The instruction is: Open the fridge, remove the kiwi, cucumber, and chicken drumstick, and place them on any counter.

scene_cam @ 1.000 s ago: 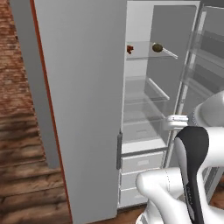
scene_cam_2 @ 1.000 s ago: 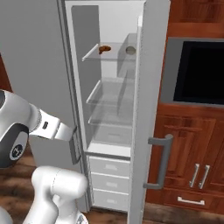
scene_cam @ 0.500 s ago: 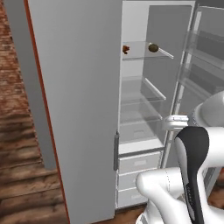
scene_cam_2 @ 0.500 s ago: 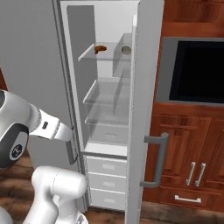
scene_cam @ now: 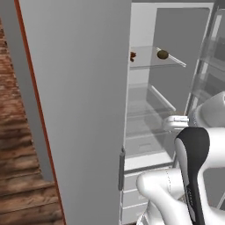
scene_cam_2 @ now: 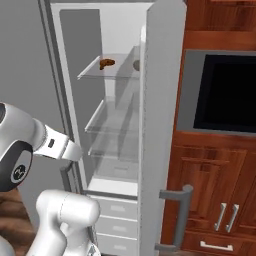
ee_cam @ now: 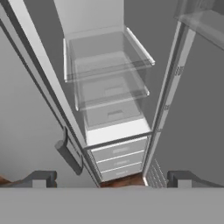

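You have before you one tall light-grey fridge (scene_cam_2: 162, 100), standing open, its white interior fitted with clear glass shelves (scene_cam: 147, 61) and white drawers (ee_cam: 118, 159) at the bottom. On the top glass shelf: one small olive-brown oval kiwi (scene_cam: 162, 54), lying toward the right of the shelf in the left base view, and one small reddish-brown chicken drumstick (scene_cam_2: 106, 63), resting toward the back left of the shelf in the right base view; in the left base view the drumstick sits partly hidden behind the edge of the broad grey panel in the foreground. The two foods lie apart, not touching. The lower glass shelves appear bare as far as you can tell through the glass. You cannot make out a cucumber from these angles. To the right of the fridge in the right base view: reddish-brown wood cabinetry (scene_cam_2: 220, 170) with metal handles and a black oven window (scene_cam_2: 225, 92). Your two-finger dark-tipped gripper (ee_cam: 113, 179) stands spread to its full width with nothing between the tips, held in front of the open compartment and looking in at the lower shelves and drawers, well below the shelf that carries the kiwi and drumstick.
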